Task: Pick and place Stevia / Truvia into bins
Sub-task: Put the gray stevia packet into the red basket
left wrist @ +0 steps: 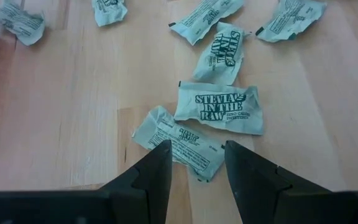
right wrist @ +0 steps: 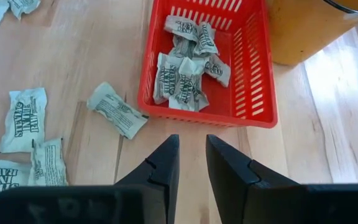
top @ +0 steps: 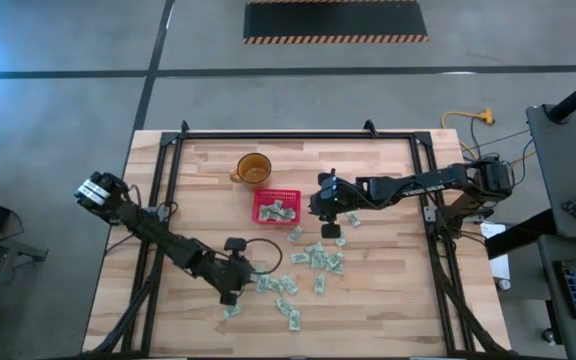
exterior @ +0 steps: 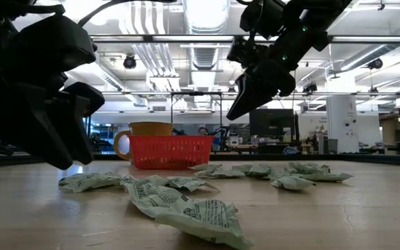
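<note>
Many pale green Stevia sachets (top: 318, 258) lie flat on the wooden table, and several more lie in the red basket (top: 276, 206). My left gripper (left wrist: 196, 152) is open and low over the near left of the spread (top: 230, 296). One crumpled sachet (left wrist: 182, 142) lies between its fingertips. My right gripper (right wrist: 192, 155) hangs above the table just right of the basket (right wrist: 229, 62), pointing toward it. Its fingers are open by a narrow gap with nothing between them. My left gripper slants down from the table's near left, with one finger (left wrist: 157, 165) on each side of the sachet's near end (left wrist: 194, 158). The sachet lies flat on the table. I cannot tell whether the fingers touch it.
An amber cup (top: 253, 168) stands just beyond the basket, toward the far left. A loose sachet (right wrist: 117, 109) lies on the table next to the basket's near corner. A black frame (top: 168, 150) borders the table's far edge and both sides.
</note>
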Robot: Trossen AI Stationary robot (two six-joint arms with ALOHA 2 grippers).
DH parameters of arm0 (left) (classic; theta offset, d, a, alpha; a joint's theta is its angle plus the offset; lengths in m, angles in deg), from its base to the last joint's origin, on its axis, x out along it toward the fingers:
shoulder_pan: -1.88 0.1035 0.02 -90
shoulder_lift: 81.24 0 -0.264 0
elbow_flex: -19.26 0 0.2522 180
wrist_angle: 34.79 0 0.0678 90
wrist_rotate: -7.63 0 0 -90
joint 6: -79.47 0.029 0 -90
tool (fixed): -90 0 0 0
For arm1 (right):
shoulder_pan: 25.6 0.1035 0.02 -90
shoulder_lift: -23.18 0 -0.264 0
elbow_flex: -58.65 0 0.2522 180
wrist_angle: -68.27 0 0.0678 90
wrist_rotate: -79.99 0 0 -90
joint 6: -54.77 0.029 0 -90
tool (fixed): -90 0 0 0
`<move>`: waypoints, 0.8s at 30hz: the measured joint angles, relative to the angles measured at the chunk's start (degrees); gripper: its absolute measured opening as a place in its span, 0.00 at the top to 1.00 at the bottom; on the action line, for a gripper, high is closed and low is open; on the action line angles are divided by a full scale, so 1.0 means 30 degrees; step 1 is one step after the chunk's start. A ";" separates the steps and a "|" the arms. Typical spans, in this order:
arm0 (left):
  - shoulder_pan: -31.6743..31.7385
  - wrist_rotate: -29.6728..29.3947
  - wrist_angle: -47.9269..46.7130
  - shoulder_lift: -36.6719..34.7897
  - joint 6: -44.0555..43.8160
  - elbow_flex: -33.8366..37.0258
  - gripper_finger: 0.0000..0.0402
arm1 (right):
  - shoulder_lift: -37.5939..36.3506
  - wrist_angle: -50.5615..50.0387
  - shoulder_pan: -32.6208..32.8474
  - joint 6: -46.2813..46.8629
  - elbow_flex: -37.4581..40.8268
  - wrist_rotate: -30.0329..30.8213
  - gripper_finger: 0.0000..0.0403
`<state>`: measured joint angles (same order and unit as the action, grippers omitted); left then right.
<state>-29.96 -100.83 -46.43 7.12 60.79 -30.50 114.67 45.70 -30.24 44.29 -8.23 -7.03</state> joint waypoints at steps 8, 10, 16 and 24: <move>0.0124 -0.0088 0.0865 0.0000 -0.0033 0.0685 0.67 | 0.0000 0.0003 0.0000 0.0000 0.0000 0.0000 0.82; 0.0177 -0.0052 0.1306 0.0000 -0.0005 0.0946 0.67 | 0.0000 0.0003 0.0000 0.0000 0.0000 0.0000 0.81; 0.0229 -0.0026 0.1322 0.0003 -0.0131 0.1163 0.67 | 0.0000 0.0003 0.0003 0.0000 0.0000 0.0000 0.82; 0.0342 0.0221 0.1589 0.0758 -0.0153 0.1082 0.67 | 0.0000 -0.0018 0.0007 0.0000 0.0000 -0.0007 0.84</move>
<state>-28.93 -100.16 -41.67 9.39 60.33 -27.25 114.67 45.64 -30.22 44.29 -8.23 -7.05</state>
